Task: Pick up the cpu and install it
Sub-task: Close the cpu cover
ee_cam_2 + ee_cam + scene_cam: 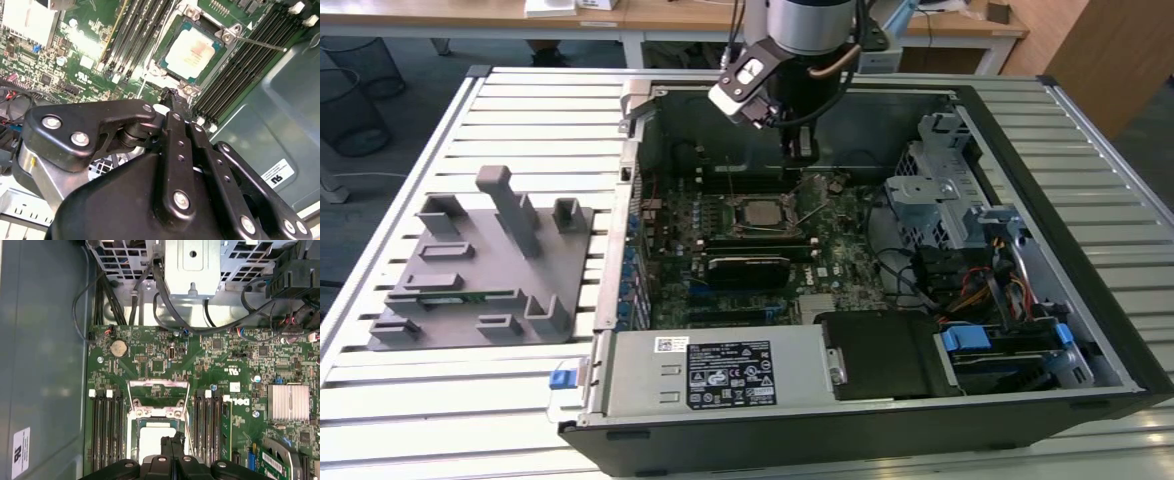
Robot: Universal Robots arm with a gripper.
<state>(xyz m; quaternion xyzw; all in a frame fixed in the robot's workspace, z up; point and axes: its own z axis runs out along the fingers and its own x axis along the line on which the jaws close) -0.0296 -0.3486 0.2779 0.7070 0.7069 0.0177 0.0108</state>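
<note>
You see cpu [150,442] half covered in first wrist view: gripper [173,440] sits over it, picture edge cuts rest. Arm [807,25] cropped at exterior view's upper edge; cpu detail there too small.

Exterior view standing well off socket [742,222], looking steeply down, taking in whole case [881,125]. First wrist view hanging near socket [135,412], facing almost straight down. Second wrist view sitting behind gripper [176,96], looking slantwise at socket [227,35]. All three sharing socket and slots [107,425] beside it.
</note>
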